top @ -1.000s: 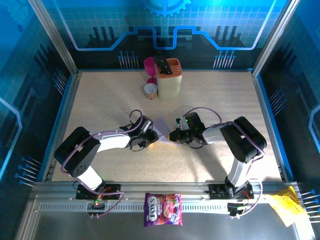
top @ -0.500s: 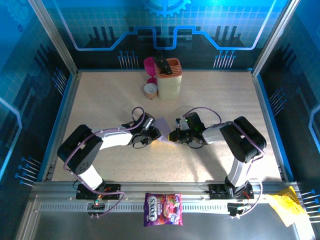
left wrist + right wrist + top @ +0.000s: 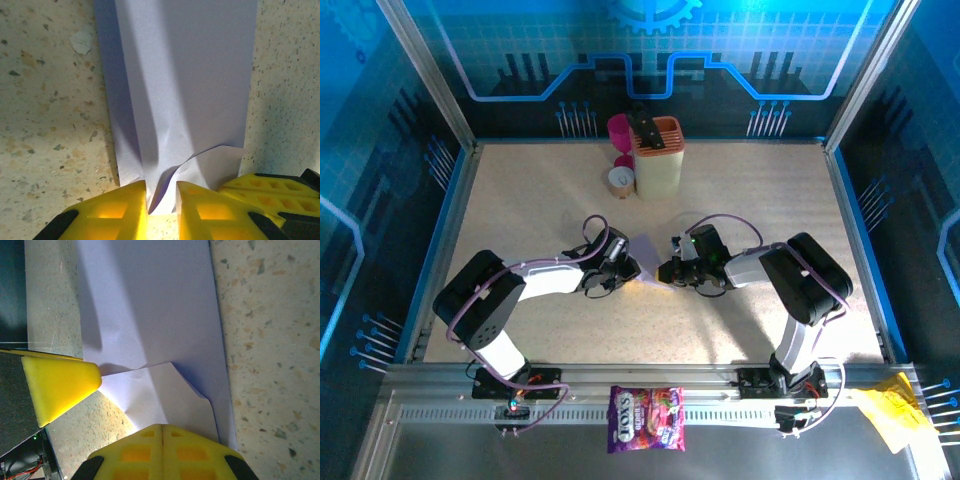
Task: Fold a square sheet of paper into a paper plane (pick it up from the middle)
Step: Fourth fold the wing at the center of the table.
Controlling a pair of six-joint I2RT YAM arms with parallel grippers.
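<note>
The left gripper (image 3: 161,194) has edged in toward the square sheet of paper (image 3: 645,250) over the last second and drawn its jaws closer together. They are still open around a raised ridge at the sheet's near edge, with a small gap between them. The sheet lies on the table in front of the beige holder (image 3: 658,158), well apart from it on the arms' side, partly folded into a long strip. The right gripper (image 3: 162,432) has not moved: it is clenched, and a turned-up flap of the sheet runs into its tips, apparently nipped there. With only the right gripper holding the sheet and the left still closing, the next crease looks ready to be formed.
</note>
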